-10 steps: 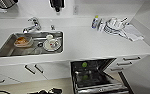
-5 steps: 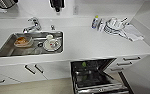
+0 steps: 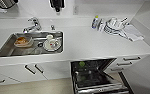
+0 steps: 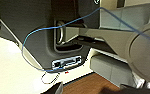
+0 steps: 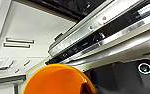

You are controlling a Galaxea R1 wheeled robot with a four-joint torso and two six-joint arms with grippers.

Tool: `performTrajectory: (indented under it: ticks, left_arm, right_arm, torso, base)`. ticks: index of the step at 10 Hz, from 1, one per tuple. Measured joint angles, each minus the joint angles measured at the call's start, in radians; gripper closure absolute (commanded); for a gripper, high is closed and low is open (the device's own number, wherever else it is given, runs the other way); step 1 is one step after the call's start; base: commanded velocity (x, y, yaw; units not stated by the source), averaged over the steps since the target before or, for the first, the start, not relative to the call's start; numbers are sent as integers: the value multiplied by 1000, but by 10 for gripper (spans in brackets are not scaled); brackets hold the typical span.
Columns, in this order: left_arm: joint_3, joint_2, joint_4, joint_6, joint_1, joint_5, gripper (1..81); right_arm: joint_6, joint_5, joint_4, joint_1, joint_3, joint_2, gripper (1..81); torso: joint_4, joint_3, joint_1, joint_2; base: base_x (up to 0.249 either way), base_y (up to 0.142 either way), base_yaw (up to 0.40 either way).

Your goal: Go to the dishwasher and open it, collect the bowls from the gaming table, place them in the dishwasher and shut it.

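Looking down from the head view, a white countertop [image 3: 91,47] is stretching across the scene, with a steel sink [image 3: 31,44] set into it on the left. A tap [image 3: 33,24] is standing at the sink's far edge. Inside the sink, a clear container with orange-brown contents [image 3: 22,41] is sitting to the left and a white dish [image 3: 52,43] with a cup on it is lying to the right. On the far right of the counter, a stack of white plates and bowls [image 3: 113,25] is resting beside a small bottle [image 3: 95,22], and a folded cloth [image 3: 133,35] is lying just to their right. Below the counter, near and right of centre, the dishwasher [image 3: 96,75] is standing open, its door dropped toward the camera and its dark rack showing, with something green [image 3: 81,64] sitting at the far left of the rack. White drawers with bar handles [image 3: 127,62] are flanking it on the right, white cabinet doors [image 3: 31,71] on the left.

Turning to the left wrist view, dark robot bodywork is showing with a blue cable [image 4: 41,32] looping over it, above a pale floor and a strip of brown wood; whether that pincer is apart or together I cannot tell.

Moving to the right wrist view, an orange bowl [image 5: 57,80] is looming large and close, beneath the steel edge of the open dishwasher door [image 5: 103,32], with white cabinet fronts [image 5: 28,45] beyond. Whether the right pincer is clamped on the bowl I cannot tell.
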Motion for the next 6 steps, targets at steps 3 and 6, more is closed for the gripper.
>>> performTrajectory:
  ticks: [3, 6]
  left_arm:
    - [-142, 32, 39, 0, 107, -166, 10]
    - [-249, 169, 56, 0, 158, -215, 10]
  right_arm:
    - [57, -14, 21, 63, -37, -9, 811]
    - [120, -57, 24, 177, -99, 92, 811]
  torso:
    - [0, 0, 0, 0]
    - [0, 0, 0, 0]
  base:
    - [0, 0, 0]
    - [0, 0, 0]
